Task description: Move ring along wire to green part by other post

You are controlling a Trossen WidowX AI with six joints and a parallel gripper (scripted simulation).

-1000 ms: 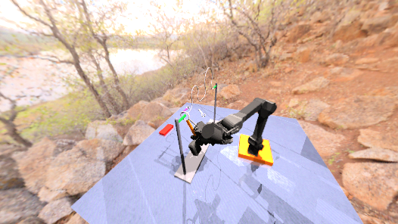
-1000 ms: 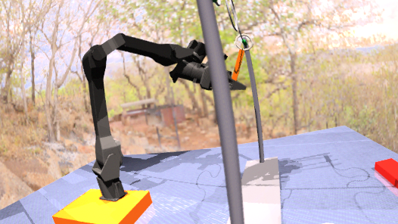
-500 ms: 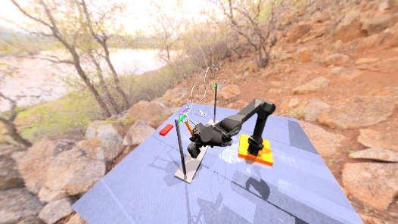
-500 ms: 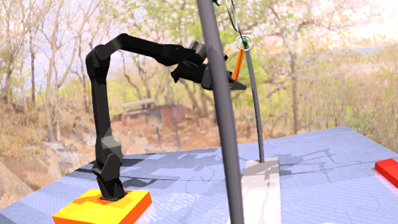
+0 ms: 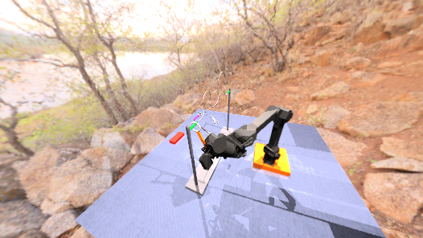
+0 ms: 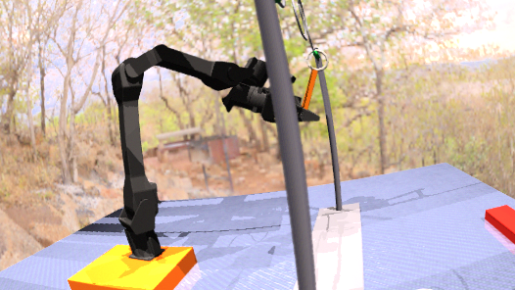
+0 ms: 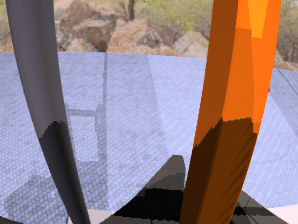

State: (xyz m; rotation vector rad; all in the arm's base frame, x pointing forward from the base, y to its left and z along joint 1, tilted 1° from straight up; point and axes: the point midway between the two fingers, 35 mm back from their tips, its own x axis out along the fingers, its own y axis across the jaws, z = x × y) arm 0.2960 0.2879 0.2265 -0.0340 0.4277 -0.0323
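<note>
My gripper (image 5: 204, 145) (image 6: 306, 109) (image 7: 184, 165) is shut on the orange handle (image 5: 201, 138) (image 6: 309, 89) (image 7: 230, 100), which rises from the fingers to the pale ring (image 6: 307, 61). The ring is around the green part (image 5: 193, 126) (image 6: 316, 54) next to the post (image 5: 191, 161) (image 6: 333, 147) that is nearer in the top view. The thin grey wire (image 6: 300, 20) loops up from there to the other green part (image 5: 228, 92) by the other post (image 5: 228, 110) (image 6: 284, 122). Whether the ring touches the wire is too small to tell. The wrist view does not show the ring.
A pale base bar (image 5: 206, 177) (image 6: 338, 255) joins the posts' feet. A post (image 7: 37, 75) stands left of the handle in the wrist view. A red block (image 5: 176, 137) (image 6: 501, 220) lies beyond the posts. The arm stands on a yellow-orange base (image 5: 281, 161) (image 6: 108, 266).
</note>
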